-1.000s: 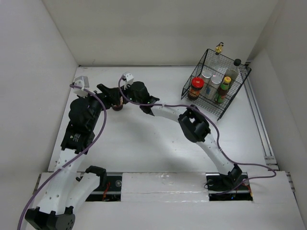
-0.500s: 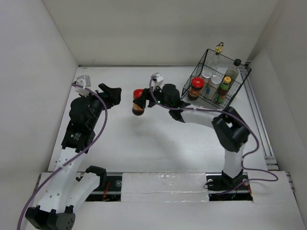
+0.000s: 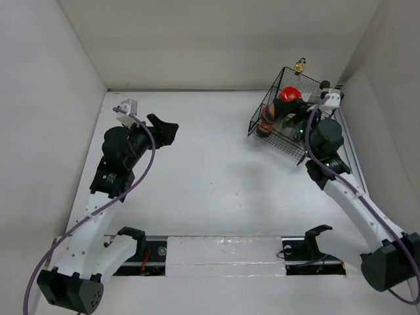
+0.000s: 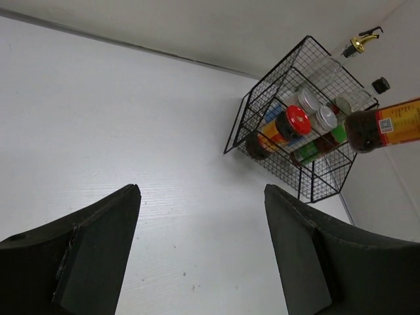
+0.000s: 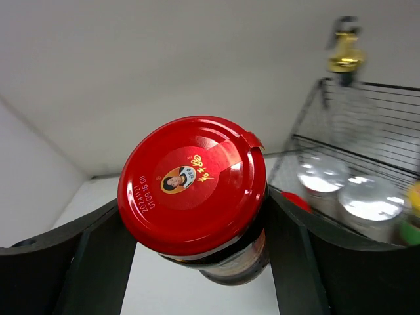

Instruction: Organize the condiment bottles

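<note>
My right gripper (image 3: 293, 109) is shut on a red-lidded dark jar (image 5: 193, 180), held tilted in the air over the black wire basket (image 3: 300, 159). From the left wrist the held jar (image 4: 384, 128) shows sideways at the right edge. In the basket (image 4: 314, 190) stand a second red-lidded jar (image 4: 294, 122), two silver-lidded shakers (image 4: 308, 100) (image 4: 326, 117), a gold-capped clear bottle (image 3: 300, 64) and a black-capped bottle (image 4: 380, 84). The yellow cap (image 5: 413, 197) shows at the edge. My left gripper (image 4: 201, 197) is open over bare table at the far left (image 3: 167, 129).
The basket (image 5: 367, 85) sits in the back right corner, close to the right wall and a rail along the table's right edge (image 3: 357, 170). White walls enclose the table on three sides.
The right arm swung the red-lidded jar from beside the left gripper across the table to above the basket. The left gripper moved slightly to the right and stays open.
</note>
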### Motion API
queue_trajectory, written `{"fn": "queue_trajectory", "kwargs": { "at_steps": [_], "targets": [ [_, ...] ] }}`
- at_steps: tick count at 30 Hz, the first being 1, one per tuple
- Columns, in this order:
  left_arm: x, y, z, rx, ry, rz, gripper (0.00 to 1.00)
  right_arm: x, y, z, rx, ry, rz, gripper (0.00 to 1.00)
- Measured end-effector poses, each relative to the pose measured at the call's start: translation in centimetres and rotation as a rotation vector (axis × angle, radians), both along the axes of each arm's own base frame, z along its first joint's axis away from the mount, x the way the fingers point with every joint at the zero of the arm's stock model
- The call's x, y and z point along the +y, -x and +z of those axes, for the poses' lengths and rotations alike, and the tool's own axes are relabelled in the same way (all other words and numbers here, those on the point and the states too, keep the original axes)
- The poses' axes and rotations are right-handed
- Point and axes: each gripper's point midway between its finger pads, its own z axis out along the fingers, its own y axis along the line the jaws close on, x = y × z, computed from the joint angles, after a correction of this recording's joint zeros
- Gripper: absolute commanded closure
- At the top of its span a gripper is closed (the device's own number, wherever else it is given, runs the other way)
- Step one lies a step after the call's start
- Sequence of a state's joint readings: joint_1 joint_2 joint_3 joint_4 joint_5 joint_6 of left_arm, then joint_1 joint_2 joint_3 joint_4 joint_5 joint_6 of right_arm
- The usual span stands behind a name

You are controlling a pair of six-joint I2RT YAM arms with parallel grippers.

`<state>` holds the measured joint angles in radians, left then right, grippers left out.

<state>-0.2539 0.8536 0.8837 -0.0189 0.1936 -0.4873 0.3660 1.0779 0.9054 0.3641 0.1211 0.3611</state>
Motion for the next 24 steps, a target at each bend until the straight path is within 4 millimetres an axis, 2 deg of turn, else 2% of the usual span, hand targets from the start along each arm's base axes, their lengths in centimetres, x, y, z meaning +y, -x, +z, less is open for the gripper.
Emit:
{"fn": "queue_trajectory", "kwargs": {
  "at_steps": [2, 4, 8, 13, 17, 24],
  "targets": [
    [-0.3, 0.1, 0.2, -0.006, 0.004, -0.017, 0.28, -2.9, 0.4, -0.6, 0.022, 0.0, -0.096, 0.5],
    [-0.5, 0.1, 0.3, -0.013, 0.007, -0.032, 0.28, -5.4, 0.4, -2.1, 0.063, 0.01, -0.182, 0.5],
    [-0.9, 0.1, 0.4, -0.015, 0.011, -0.055, 0.28, -9.0, 0.0, -6.6, 0.189, 0.045, -0.308, 0.5],
    [-1.2, 0.1, 0.1, -0.007, 0.011, -0.069, 0.28, -11.4, -0.6, -11.2, 0.315, 0.066, -0.379, 0.5],
    [-1.3, 0.1, 0.1, -0.007, 0.012, -0.076, 0.28, -12.5, -0.9, -13.7, 0.366, 0.071, -0.412, 0.5],
    [-1.5, 0.0, 0.1, -0.007, 0.013, -0.084, 0.28, -12.6, -1.8, -13.8, 0.31, 0.053, -0.428, 0.5]
  ]
}}
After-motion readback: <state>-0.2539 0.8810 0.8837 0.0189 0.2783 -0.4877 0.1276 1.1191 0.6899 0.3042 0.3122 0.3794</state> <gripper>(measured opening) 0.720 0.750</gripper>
